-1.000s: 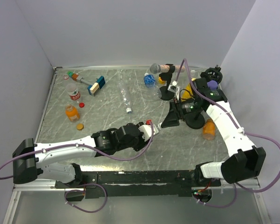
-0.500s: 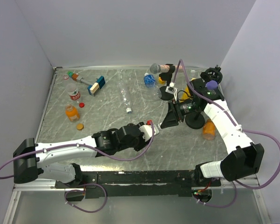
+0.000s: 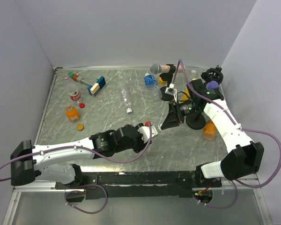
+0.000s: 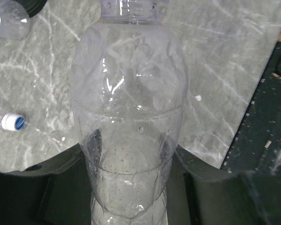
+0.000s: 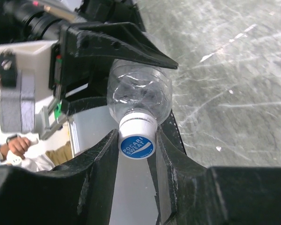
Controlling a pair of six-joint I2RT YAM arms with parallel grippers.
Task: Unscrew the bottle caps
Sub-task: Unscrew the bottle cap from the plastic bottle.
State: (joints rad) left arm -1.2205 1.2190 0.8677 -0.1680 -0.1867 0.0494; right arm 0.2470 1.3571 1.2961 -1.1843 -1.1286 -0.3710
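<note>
One bottle (image 4: pixel 131 122): body in left gripper (image 3: pixel 148 131), white cap (image 5: pixel 136 143) in right gripper (image 5: pixel 136 136)

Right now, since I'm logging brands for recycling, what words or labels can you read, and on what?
"POCARI SWEAT": on the blue-and-white cap of the clear bottle.
On the red-labelled bottle, far left: too small to read.
On the blue-labelled bottle, at the back: too small to read.

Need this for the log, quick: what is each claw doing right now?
Left claw: closed on the clear plastic bottle, at its body.
Right claw: closed on that bottle's white ribbed cap with the blue top.
</note>
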